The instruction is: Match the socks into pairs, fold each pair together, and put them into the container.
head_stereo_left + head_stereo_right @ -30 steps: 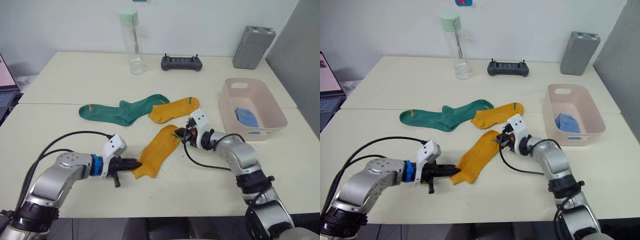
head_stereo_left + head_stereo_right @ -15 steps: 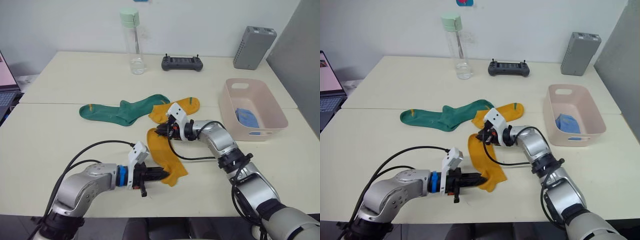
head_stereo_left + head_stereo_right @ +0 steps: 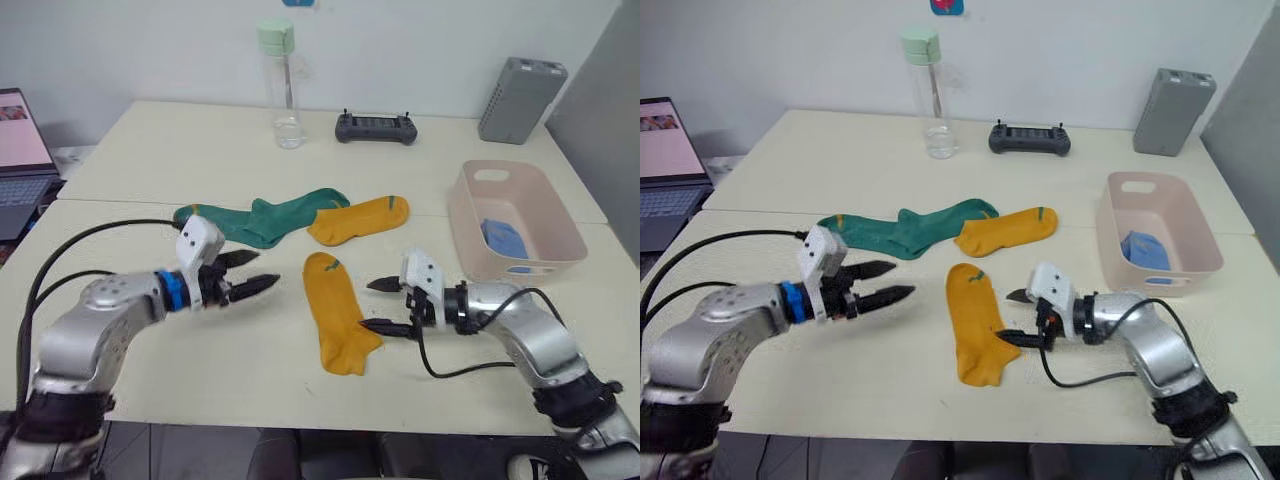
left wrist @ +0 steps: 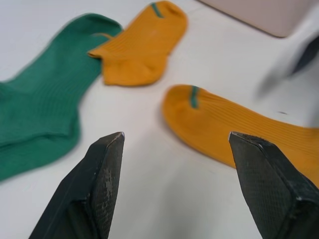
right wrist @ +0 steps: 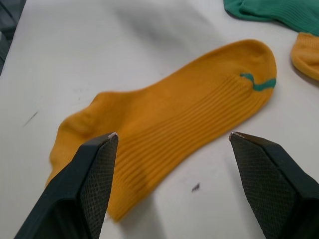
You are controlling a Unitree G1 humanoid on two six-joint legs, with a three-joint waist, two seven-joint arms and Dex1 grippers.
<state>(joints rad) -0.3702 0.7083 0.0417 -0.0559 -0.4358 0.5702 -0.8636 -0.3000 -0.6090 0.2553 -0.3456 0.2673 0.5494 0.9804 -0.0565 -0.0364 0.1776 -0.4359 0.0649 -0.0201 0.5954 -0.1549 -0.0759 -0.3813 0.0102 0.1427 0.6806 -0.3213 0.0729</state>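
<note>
One mustard yellow sock (image 3: 338, 315) lies flat on the table between my two grippers, its green-marked toe pointing away from me. A second yellow sock (image 3: 360, 220) lies behind it, touching the dark green socks (image 3: 260, 220), which overlap each other. My left gripper (image 3: 266, 270) hovers open just left of the near sock, holding nothing. On the sock's right my right gripper (image 3: 366, 305) is open too, its lower fingertip at the sock's edge. The pink container (image 3: 470, 235) stands at the right with a light blue sock (image 3: 503, 236) inside.
At the back of the table stand a clear water bottle (image 3: 282, 85), a black controller (image 3: 376, 127) and a grey ribbed box (image 3: 521, 98). A laptop (image 3: 25, 135) sits at the far left. A seam between two tabletops runs under the far socks.
Both grippers opened and let go of the near yellow sock, which now lies flat. The left gripper drew back left and the right gripper drew back right. The camera also shifted.
</note>
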